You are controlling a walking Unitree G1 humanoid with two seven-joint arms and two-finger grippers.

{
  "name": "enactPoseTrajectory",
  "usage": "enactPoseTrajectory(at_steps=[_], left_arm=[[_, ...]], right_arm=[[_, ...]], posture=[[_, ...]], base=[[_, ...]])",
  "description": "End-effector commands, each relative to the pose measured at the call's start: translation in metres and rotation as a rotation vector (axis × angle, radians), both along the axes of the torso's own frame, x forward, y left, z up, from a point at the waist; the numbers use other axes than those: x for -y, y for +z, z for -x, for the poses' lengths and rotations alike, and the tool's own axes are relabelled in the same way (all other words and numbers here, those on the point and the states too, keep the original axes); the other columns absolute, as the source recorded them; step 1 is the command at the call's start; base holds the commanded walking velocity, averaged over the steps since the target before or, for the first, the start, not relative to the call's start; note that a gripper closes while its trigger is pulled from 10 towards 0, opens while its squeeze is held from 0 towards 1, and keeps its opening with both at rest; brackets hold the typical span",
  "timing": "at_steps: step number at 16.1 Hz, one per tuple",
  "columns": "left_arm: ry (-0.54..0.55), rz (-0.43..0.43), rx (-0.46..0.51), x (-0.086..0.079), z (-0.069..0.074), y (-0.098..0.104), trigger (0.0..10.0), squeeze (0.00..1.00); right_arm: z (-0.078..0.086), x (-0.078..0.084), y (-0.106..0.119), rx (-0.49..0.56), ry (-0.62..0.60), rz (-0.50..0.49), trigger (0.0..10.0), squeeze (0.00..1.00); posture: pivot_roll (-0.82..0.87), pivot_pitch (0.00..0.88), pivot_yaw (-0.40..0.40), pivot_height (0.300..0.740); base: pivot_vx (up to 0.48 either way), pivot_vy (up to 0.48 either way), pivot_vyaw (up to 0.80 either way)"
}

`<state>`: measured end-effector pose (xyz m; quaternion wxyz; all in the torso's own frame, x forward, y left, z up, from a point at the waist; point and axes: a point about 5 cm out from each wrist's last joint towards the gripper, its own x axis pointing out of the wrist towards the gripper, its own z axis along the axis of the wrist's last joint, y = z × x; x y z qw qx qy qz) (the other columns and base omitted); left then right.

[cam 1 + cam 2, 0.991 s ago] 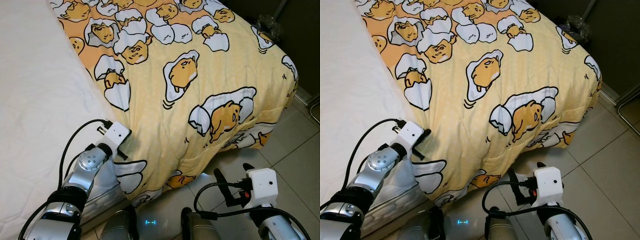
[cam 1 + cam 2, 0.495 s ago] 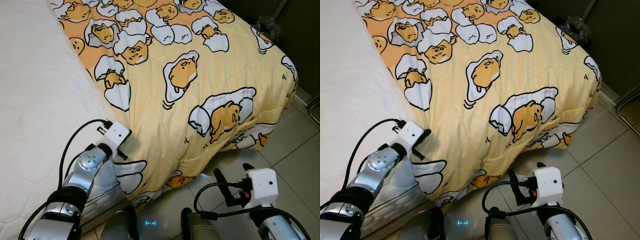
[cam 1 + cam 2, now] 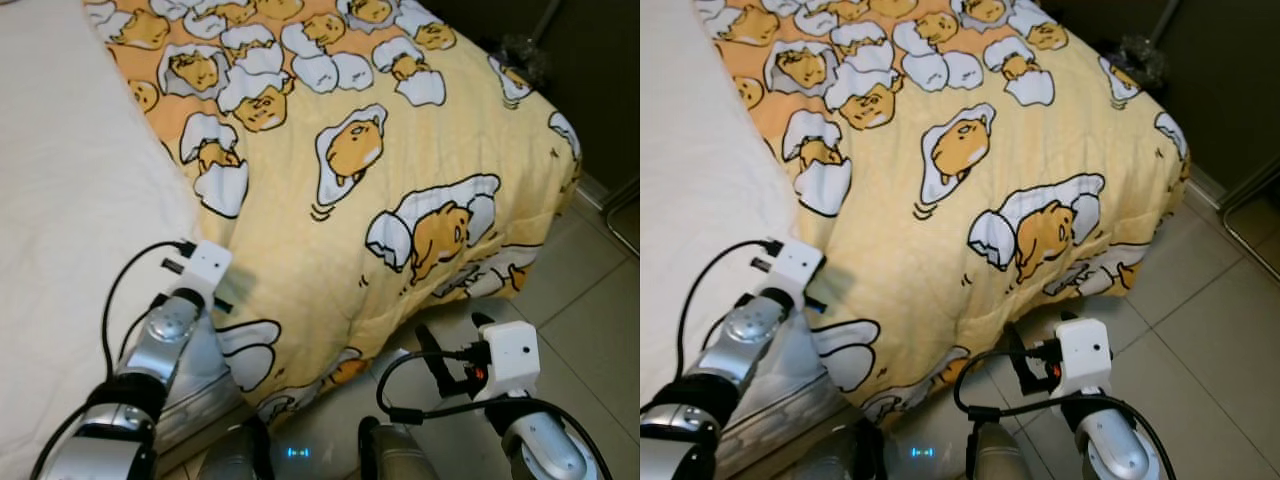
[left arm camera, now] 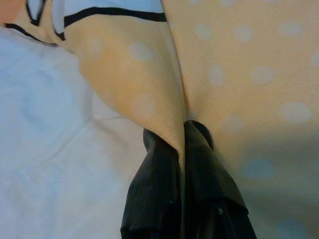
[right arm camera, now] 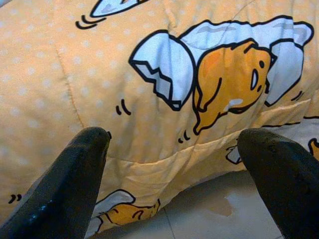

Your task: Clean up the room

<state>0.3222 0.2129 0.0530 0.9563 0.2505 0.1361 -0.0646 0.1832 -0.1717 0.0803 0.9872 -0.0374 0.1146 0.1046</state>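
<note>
A yellow blanket point(image 3: 380, 170) printed with egg cartoons covers the right part of the bed and hangs over its near corner toward the floor. My left gripper point(image 3: 228, 297) is at the blanket's edge, where it meets the white sheet point(image 3: 70, 220). In the left wrist view its black fingers point(image 4: 159, 184) are shut on a fold of the blanket point(image 4: 149, 89). My right gripper point(image 3: 450, 345) hovers low over the tiled floor point(image 3: 590, 310) by the hanging corner, with its fingers point(image 5: 75, 184) spread wide apart and nothing between them.
The white mattress side point(image 3: 205, 375) shows below my left arm. Grey floor tiles run along the right of the bed. A dark wall with a crumpled clear bag point(image 3: 520, 50) stands at the far right corner.
The whole picture has shifted left and down a little, so the camera moved. My left gripper still pinches the blanket edge; my right gripper stays open near the floor.
</note>
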Motion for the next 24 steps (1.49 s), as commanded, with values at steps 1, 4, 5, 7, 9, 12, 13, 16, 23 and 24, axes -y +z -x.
enactPoseTrajectory(at_steps=[1, 4, 5, 7, 9, 12, 13, 16, 23, 24], left_arm=[[0.047, -0.045, -0.02, -0.012, 0.004, -0.004, 0.0, 0.0], [0.04, -0.398, -0.037, -0.032, 0.011, -0.008, 0.0, 0.0], [0.037, -0.373, -0.101, -0.033, 0.017, -0.017, 0.0, 0.0], [0.127, 0.187, -0.333, -0.005, 0.038, -0.052, 0.0, 0.0], [0.168, 0.429, -0.465, 0.017, 0.055, -0.072, 0.0, 0.0], [0.223, 0.398, -0.511, 0.012, 0.063, -0.08, 0.0, 0.0], [0.206, 0.301, -0.513, 0.004, 0.064, -0.08, 0.0, 0.0], [0.212, 0.126, -0.584, -0.014, 0.078, -0.088, 0.0, 0.0], [0.426, 0.563, -0.598, -0.001, 0.084, -0.097, 10.0, 0.35], [0.451, 0.531, -0.612, -0.005, 0.087, -0.099, 10.0, 1.0]], right_arm=[[0.002, 0.001, -0.003, -0.012, -0.005, 0.004, 10.0, 0.0], [0.0, 0.0, -0.004, -0.01, -0.003, 0.001, 10.0, 0.0], [0.0, 0.0, -0.005, -0.011, -0.001, 0.001, 10.0, 0.0], [0.001, 0.001, -0.006, -0.015, 0.002, 0.003, 10.0, 0.0], [0.002, 0.002, -0.007, -0.019, 0.003, 0.005, 10.0, 0.0], [0.001, 0.001, -0.008, -0.018, 0.009, 0.004, 10.0, 0.0], [0.0, 0.002, -0.008, -0.017, 0.011, 0.005, 10.0, 0.0], [-0.001, 0.003, -0.008, -0.016, 0.012, 0.009, 10.0, 0.0], [-0.003, 0.001, -0.008, -0.018, 0.024, -0.004, 10.0, 0.0], [-0.002, 0.001, -0.008, -0.02, 0.025, -0.005, 10.0, 0.0]], posture=[[-0.28, 0.183, -0.005, 0.74], [-0.28, 0.18, -0.003, 0.74], [-0.27, 0.176, -0.004, 0.74], [-0.27, 0.17, -0.004, 0.74], [-0.26, 0.163, -0.006, 0.74], [-0.26, 0.15, -0.008, 0.74], [-0.27, 0.142, -0.006, 0.74], [-0.27, 0.134, -0.003, 0.74], [-0.27, 0.13, -0.009, 0.74], [-0.27, 0.133, -0.008, 0.74]], base=[[0.0, 0.0, 0.0], [0.0, 0.0, 0.0], [0.0, 0.0, 0.0], [0.0, 0.0, 0.0], [0.0, 0.0, 0.0], [0.0, 0.0, 0.0], [0.0, 0.0, 0.0], [0.0, 0.0, 0.0], [0.0, 0.0, 0.0], [0.0, 0.0, 0.0]])
